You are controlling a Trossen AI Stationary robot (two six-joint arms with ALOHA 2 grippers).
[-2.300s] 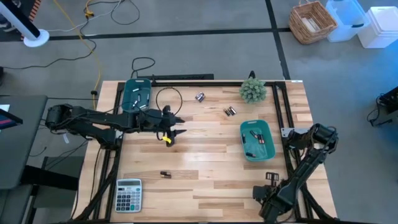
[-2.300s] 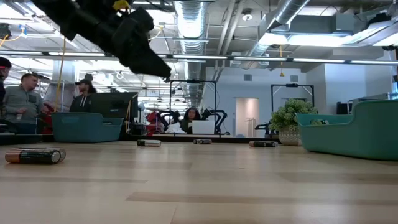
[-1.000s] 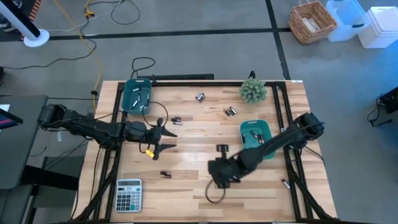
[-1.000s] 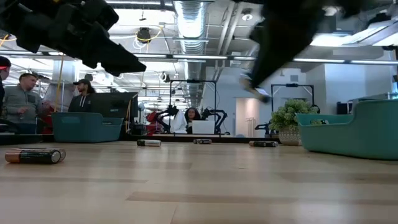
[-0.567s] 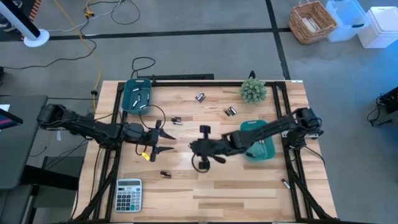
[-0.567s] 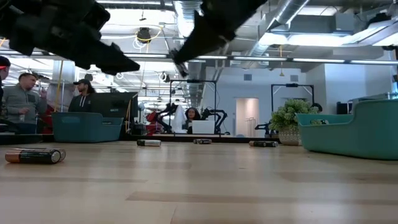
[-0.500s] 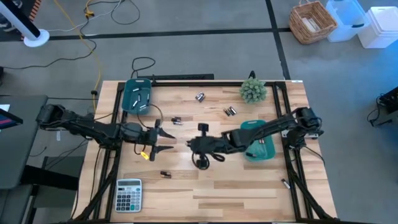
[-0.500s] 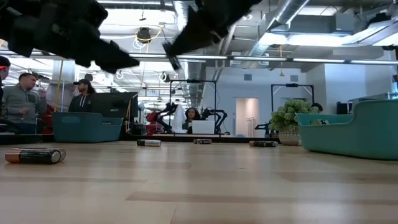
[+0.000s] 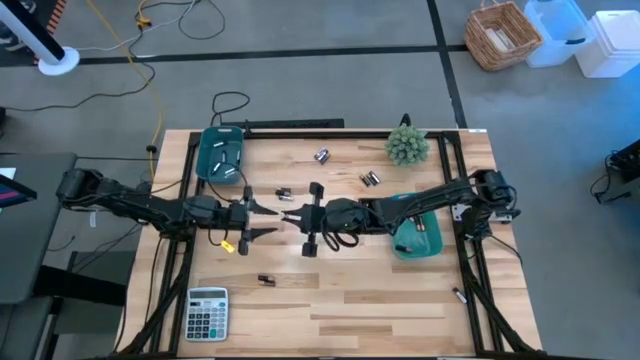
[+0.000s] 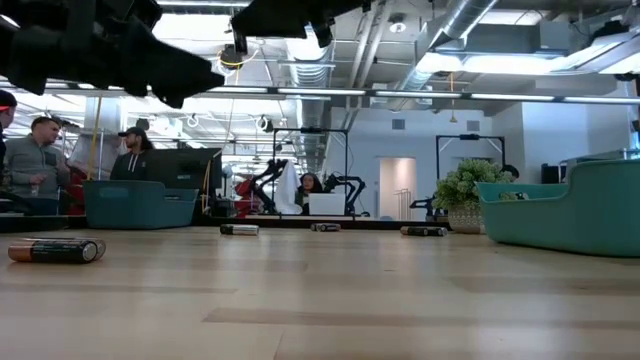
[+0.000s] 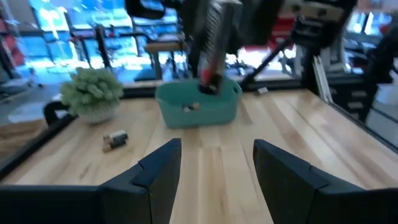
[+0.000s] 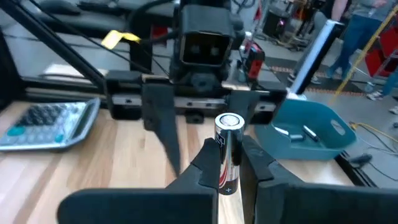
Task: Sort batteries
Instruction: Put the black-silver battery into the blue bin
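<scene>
The right gripper (image 12: pixel 229 163) pinches a battery (image 12: pixel 227 146) upright over the middle of the surface (image 9: pixel 400 290), pointing it at the left gripper (image 9: pixel 268 219), whose fingers (image 11: pixel 158 171) are spread wide just beside it. This looks like a handover. To do it well, the battery should slide squarely between those open fingers, and the right should let go only once the left has closed firmly.

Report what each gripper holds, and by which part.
The right gripper holds a battery upright, its fingers clamped on the lower body, silver top free. The left gripper is open and holds nothing.
</scene>
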